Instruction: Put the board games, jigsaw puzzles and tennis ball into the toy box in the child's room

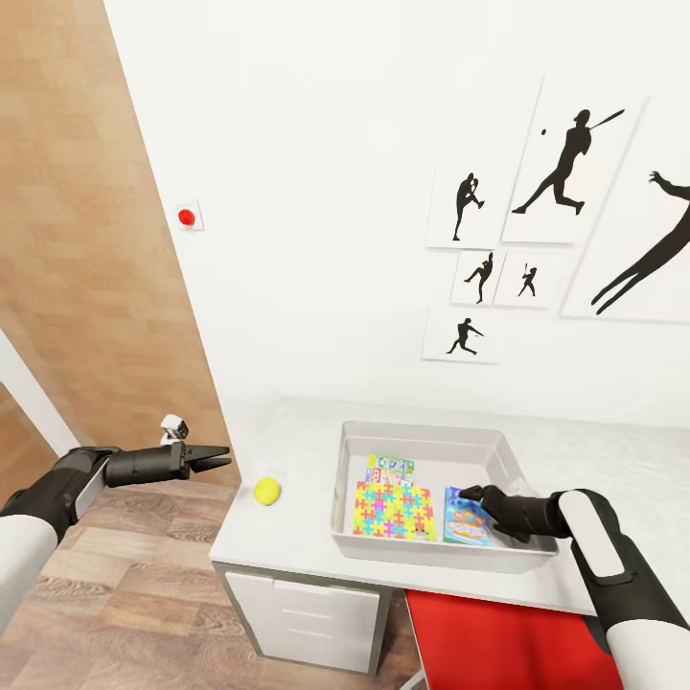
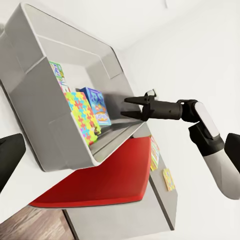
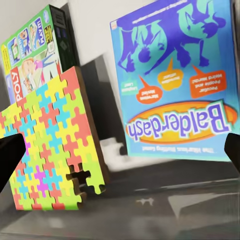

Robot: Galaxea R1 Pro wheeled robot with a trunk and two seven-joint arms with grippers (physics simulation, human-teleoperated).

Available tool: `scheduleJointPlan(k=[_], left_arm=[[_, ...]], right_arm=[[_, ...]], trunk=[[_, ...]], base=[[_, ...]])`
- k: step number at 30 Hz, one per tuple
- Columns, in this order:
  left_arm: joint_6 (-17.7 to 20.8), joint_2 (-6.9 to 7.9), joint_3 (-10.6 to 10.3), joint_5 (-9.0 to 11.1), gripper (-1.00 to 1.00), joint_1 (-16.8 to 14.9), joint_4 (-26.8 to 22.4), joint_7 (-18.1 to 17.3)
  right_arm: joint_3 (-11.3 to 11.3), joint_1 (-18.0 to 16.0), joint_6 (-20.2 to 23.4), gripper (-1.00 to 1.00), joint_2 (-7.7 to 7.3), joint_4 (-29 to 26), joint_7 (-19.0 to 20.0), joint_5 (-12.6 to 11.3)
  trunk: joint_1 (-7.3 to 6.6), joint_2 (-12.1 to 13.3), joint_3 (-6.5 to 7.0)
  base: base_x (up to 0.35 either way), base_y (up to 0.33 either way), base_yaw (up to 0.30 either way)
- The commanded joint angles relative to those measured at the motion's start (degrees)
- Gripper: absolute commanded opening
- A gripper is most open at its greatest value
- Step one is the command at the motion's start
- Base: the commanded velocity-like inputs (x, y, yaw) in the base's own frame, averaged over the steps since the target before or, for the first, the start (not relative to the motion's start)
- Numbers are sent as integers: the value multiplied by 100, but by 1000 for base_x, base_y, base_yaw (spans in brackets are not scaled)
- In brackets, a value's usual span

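Head view, toy box: one light grey toy box sits on the pale table; three flat boxes lie inside.
Head view, contents: one jigsaw puzzle with a bright interlocking lid, one green board game behind it, one blue Balderdash box beside it.
Head view, tennis ball: one yellow-green tennis ball on the table, left of the box.
Head view, grippers: right gripper is over the Balderdash box, finger state unclear; left gripper hangs off the table's left end, fingers slightly parted, empty.
Left wrist view: right gripper with fingers spread, empty, just beside the toy box's rim; red chair seat below.
Right wrist view: three boxes close up, puzzle, green game, Balderdash.
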Motion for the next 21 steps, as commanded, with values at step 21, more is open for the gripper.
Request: scheduleJointPlan(k=[21], left_arm=[[56,8,-46,39,100,-7,1,-27]], right_arm=[[-39,112,18,100,-33,-1093,16,-155]], trunk=[[4,-13,-13]], base=[[0,0,0]])
